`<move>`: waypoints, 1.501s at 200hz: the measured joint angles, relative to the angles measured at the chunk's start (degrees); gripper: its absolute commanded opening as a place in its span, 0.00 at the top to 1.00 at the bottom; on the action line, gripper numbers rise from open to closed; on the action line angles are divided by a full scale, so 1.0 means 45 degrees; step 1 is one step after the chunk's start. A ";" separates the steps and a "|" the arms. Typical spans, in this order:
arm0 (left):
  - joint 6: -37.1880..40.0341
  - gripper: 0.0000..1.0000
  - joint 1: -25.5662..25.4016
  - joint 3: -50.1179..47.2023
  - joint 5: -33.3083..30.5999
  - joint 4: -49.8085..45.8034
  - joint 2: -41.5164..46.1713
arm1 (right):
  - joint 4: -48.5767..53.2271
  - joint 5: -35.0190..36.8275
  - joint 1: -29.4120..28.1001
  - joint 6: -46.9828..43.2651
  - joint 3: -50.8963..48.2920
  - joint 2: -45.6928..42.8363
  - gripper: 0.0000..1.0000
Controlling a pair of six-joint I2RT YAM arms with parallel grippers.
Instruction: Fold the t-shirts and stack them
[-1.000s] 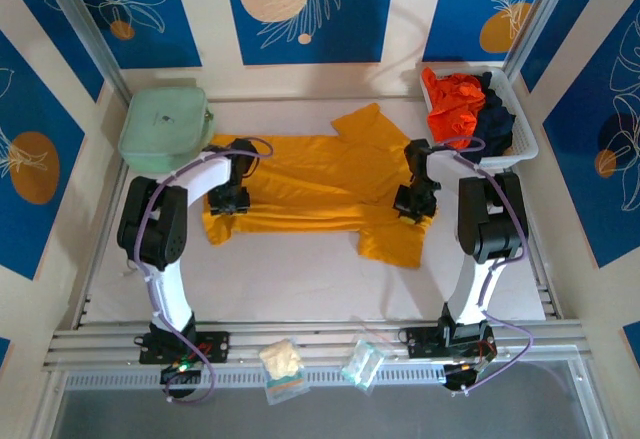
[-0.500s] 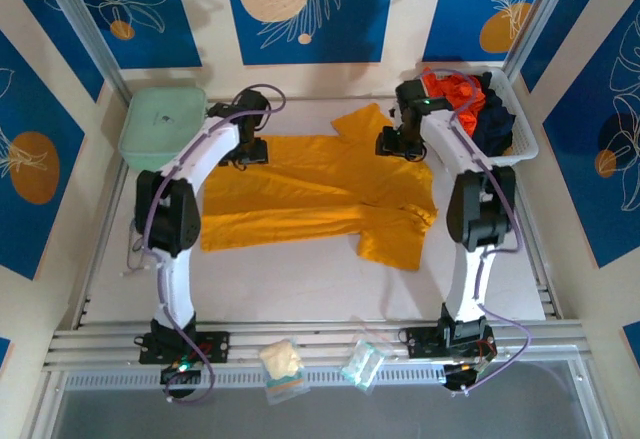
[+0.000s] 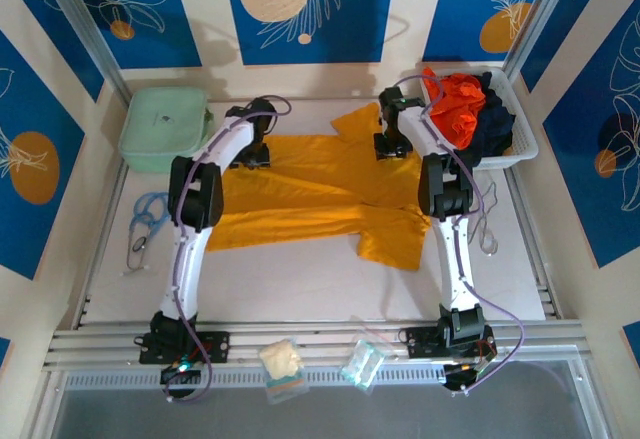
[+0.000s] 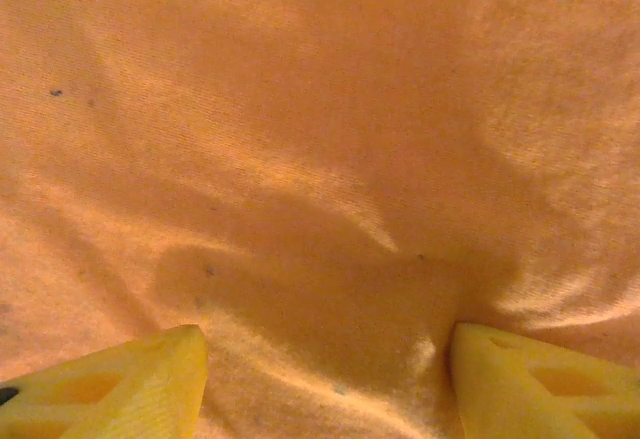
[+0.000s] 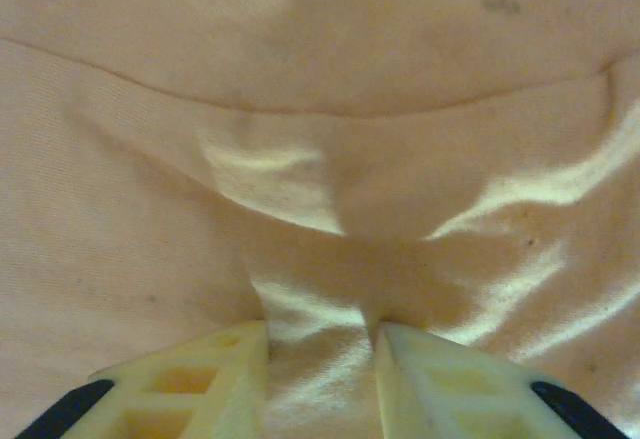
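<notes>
The golden-yellow t-shirt lies spread across the middle of the table, one sleeve toward the near right. My left gripper rests on its far left edge; in the left wrist view the gripper is open, its fingers wide apart and pressed onto the cloth. My right gripper is at the shirt's far right, by the other sleeve. In the right wrist view the right gripper is partly open over the yellow cloth near a seam. The orange-red t-shirt and the navy t-shirt lie crumpled in the basket.
A white basket stands at the back right, and a mint-green case at the back left. A blue looped item lies at the table's left side. Two clear packets sit on the front rail.
Both arms stretched from the shirt's middle to its far edge. The right jaws opened, then began to close over the cloth. The left jaws widened.
</notes>
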State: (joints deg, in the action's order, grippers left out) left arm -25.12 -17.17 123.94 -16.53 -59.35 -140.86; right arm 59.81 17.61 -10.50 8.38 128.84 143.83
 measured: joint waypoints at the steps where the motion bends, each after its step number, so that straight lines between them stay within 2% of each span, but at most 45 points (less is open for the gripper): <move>1: 0.0000 0.38 0.0005 -0.0010 0.0010 0.0005 0.0000 | 0.0005 0.0015 0.0000 -0.0019 0.0000 0.0000 0.75; 22: -0.0005 0.41 0.0005 -0.0612 0.0233 0.0481 0.0267 | 0.0010 0.0170 -0.0010 0.0000 -0.0151 -0.0058 0.89; 47: -0.0073 0.43 -0.0058 -0.2351 0.0913 0.1350 0.1229 | -0.0311 0.0442 0.0019 0.0034 -0.1239 -0.0670 1.00; 118: -0.1098 0.44 -0.0952 -0.8660 0.2424 0.3449 0.5032 | -0.1083 0.0539 0.0447 0.0034 -0.5013 -0.2875 1.00; 165: -0.1549 0.43 -0.1171 -1.0214 0.2696 0.4017 0.6042 | -0.1214 0.0423 0.0355 0.0539 -0.6873 -0.3988 1.00; 213: -0.1685 0.38 -0.1307 -1.0108 0.2769 0.3249 0.6203 | -0.1200 0.0534 0.0262 0.0908 -0.7461 -0.4342 1.00; 226: -0.1661 0.38 -0.1311 -0.9666 0.2618 0.2487 0.6203 | -0.1127 0.0583 0.0262 0.0913 -0.7461 -0.4347 0.93; 244: -0.1506 0.40 -0.1253 -0.8233 0.2152 0.1273 0.6203 | -0.0942 0.0578 0.0262 0.0981 -0.7456 -0.4396 0.80; 253: -0.1379 0.44 -0.1127 -0.7344 0.1938 0.0831 0.6203 | -0.0792 0.0573 0.0243 0.1044 -0.7456 -0.4473 0.76; 273: -0.0967 0.54 -0.0787 -0.5319 0.1647 0.0068 0.6144 | -0.0500 0.0559 0.0175 0.1064 -0.7456 -0.4901 0.76; 300: -0.0340 0.55 0.0321 -0.3483 0.1423 -0.0515 0.5435 | -0.0277 0.0369 0.0073 0.1195 -0.7461 -0.6062 0.77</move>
State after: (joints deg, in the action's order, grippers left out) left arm -26.65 -15.73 108.27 -10.13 -61.67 -116.40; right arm 58.57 19.27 -10.17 13.76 95.26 116.55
